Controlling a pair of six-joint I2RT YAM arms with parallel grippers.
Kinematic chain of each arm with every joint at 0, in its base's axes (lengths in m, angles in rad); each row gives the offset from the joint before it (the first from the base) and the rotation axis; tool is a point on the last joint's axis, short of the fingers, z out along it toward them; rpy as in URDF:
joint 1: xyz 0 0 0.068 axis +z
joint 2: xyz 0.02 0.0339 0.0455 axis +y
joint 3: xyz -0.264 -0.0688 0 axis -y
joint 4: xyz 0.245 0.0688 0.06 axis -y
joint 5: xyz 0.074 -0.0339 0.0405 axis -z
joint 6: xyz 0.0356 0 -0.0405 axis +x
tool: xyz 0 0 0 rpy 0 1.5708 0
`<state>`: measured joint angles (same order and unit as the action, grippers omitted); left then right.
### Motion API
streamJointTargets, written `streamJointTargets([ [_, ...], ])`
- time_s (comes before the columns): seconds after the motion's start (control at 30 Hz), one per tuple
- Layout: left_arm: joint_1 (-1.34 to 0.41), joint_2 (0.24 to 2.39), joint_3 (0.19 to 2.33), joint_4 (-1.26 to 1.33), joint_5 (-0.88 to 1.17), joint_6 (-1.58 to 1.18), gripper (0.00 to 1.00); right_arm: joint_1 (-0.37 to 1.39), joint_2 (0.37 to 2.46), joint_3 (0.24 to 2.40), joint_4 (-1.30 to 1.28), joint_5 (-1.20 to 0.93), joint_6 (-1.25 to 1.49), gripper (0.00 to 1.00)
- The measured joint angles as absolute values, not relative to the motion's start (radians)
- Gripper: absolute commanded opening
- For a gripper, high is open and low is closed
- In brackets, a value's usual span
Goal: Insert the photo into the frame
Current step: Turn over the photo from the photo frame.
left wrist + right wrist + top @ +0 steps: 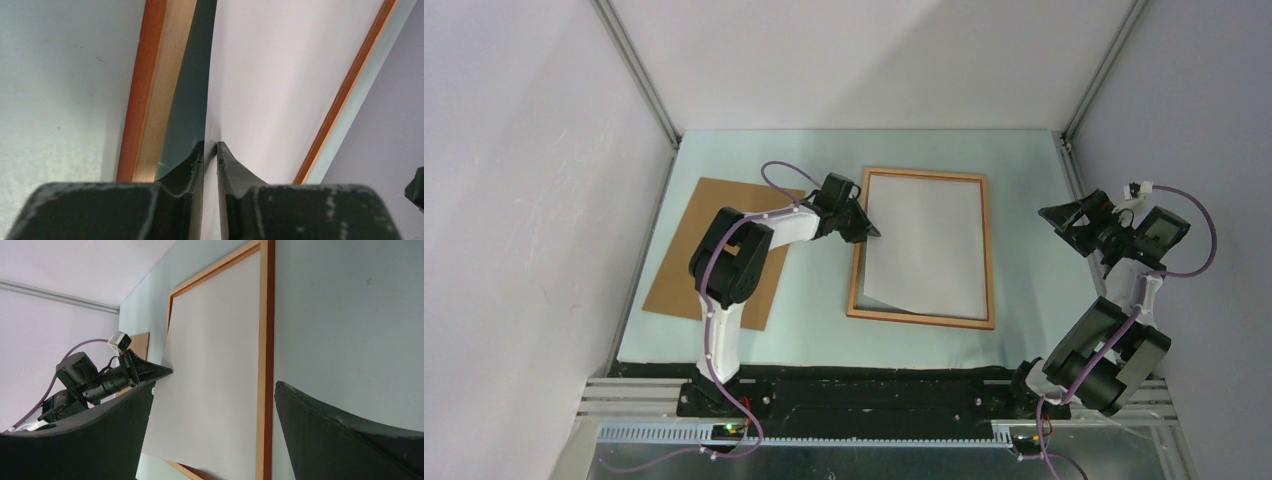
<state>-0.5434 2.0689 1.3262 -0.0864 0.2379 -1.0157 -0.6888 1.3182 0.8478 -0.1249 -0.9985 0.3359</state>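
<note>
A pale blue-green table (754,160) sits enclosed by plain white walls (864,60) on three sides. Aluminium posts (636,70) run up the two far corners, under soft, even light.

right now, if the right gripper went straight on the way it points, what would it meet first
Probably the photo, white back up over the frame: it fills most of the gap between the right gripper's open fingers. Depth is unclear, so the frame's rail beside that line could come first.
</note>
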Motion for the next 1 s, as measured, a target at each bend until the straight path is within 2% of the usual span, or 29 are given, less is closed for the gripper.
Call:
streamJointTargets([
  [0.23,-0.543,2.064,1.326,-0.093,0.228,-1.011,0.17,-0.689,1.318,0.847,-0.125,-0.999,0.336,0.96],
  [0.37,-0.543,2.062,1.326,-0.094,0.223,-1.011,0.22,-0.689,1.318,0.848,-0.125,-0.999,0.336,0.96],
  [0.73,-0.543,2.062,1.326,-0.101,0.220,-1.003,0.50,-0.690,1.318,0.847,-0.125,-0.999,0.336,0.96],
  [1.0,-0.542,2.048,1.333,-0.099,0.223,-0.997,0.80,-0.690,1.318,0.847,-0.125,-0.999,0.336,0.96],
])
